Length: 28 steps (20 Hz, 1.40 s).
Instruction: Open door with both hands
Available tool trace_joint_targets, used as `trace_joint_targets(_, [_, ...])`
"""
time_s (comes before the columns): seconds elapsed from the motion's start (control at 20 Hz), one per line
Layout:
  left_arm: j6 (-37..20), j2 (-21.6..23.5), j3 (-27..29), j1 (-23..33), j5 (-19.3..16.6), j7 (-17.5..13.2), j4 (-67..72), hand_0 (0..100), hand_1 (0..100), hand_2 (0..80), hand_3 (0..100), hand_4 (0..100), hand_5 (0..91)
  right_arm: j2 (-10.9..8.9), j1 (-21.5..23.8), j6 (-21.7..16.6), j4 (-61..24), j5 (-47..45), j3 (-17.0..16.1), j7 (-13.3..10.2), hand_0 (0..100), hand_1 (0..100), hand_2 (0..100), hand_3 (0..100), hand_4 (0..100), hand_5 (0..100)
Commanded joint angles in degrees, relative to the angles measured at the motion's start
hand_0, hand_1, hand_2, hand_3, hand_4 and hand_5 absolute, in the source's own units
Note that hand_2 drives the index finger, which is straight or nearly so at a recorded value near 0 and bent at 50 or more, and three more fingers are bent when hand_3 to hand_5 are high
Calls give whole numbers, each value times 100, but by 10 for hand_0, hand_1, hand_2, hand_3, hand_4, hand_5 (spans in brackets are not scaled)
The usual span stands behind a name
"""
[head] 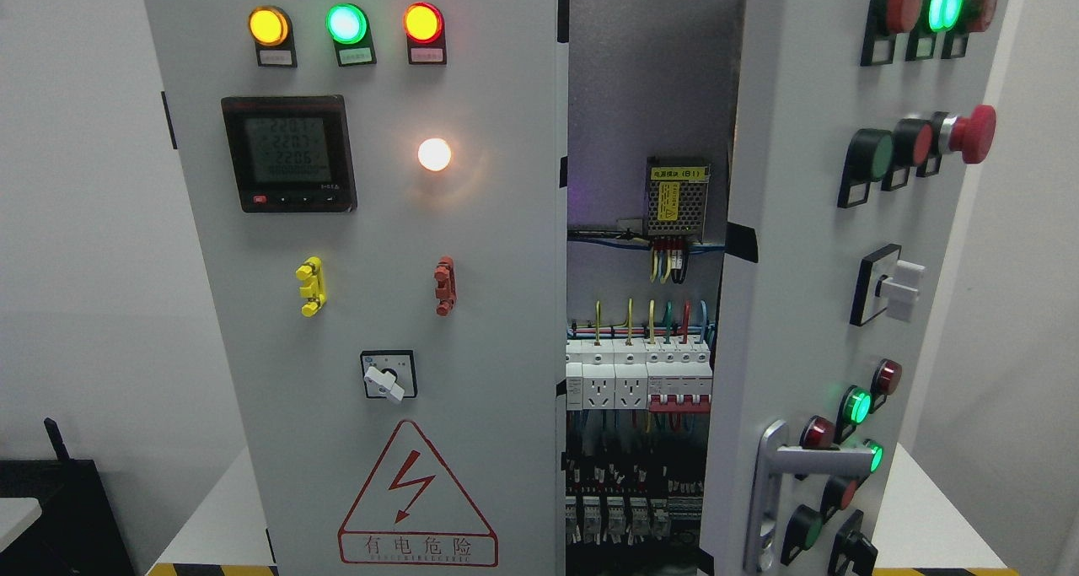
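Head view: right door (pixel 801 306) of the electrical cabinet stands swung partly outward, its silver lever handle (pixel 780 483) low on the edge, exposing breakers (pixel 641 378) and wiring inside. Left door (pixel 379 289) looks shut, or nearly so. Neither robot hand appears, so its fingers cannot be judged. Opening seems partway done; next would likely need a hand reaching the right door's edge to widen it.

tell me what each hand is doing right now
Left hand: not in view, state cannot be told.
Right hand: not in view, state cannot be told.
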Motion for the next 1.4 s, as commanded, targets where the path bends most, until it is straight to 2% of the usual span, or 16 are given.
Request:
trace_joint_targets(0.0, [3, 0, 132, 0, -8, -3, 2, 0, 0, 0, 0, 30, 0, 0, 0, 1, 0, 0, 0, -2, 107, 0, 0, 0, 0, 0])
trace_joint_targets(0.55, [-58, 79, 36, 140, -17, -3, -233, 0, 0, 0, 0, 30, 0, 0, 0, 1, 0, 0, 0, -2, 107, 0, 0, 0, 0, 0])
trace_joint_targets(0.7, [-277, 324, -140, 981, 10, -64, -1583, 0, 0, 0, 0, 30, 0, 0, 0, 1, 0, 0, 0, -2, 107, 0, 0, 0, 0, 0])
trace_joint_targets(0.85, [-549, 737, -140, 2114, 53, -345, -3332, 0, 0, 0, 0, 30, 0, 0, 0, 1, 0, 0, 0, -2, 107, 0, 0, 0, 0, 0])
trace_joint_targets(0.9, [-829, 921, -132, 2483, 184, -424, -3816, 0, 0, 0, 0, 30, 0, 0, 0, 1, 0, 0, 0, -2, 107, 0, 0, 0, 0, 0])
trace_joint_targets(0.95, [-1197, 1132, -140, 2809, 464, -451, -4195, 0, 0, 0, 0, 30, 0, 0, 0, 1, 0, 0, 0, -2, 107, 0, 0, 0, 0, 0])
trace_joint_targets(1.15, [-2621, 2098, -149, 3786, 1756, -451, -5365, 0, 0, 0, 0, 31, 0, 0, 0, 1, 0, 0, 0, -2, 107, 0, 0, 0, 0, 0])
trace_joint_targets(1.3, [-3308, 2504, -35, 4244, 2626, -451, -6130, 0, 0, 0, 0, 31, 0, 0, 0, 1, 0, 0, 0, -2, 107, 0, 0, 0, 0, 0])
trace_joint_targets(1.35, [-3423, 2583, 183, 4410, 2820, -460, -6411, 0, 0, 0, 0, 31, 0, 0, 0, 1, 0, 0, 0, -2, 107, 0, 0, 0, 0, 0])
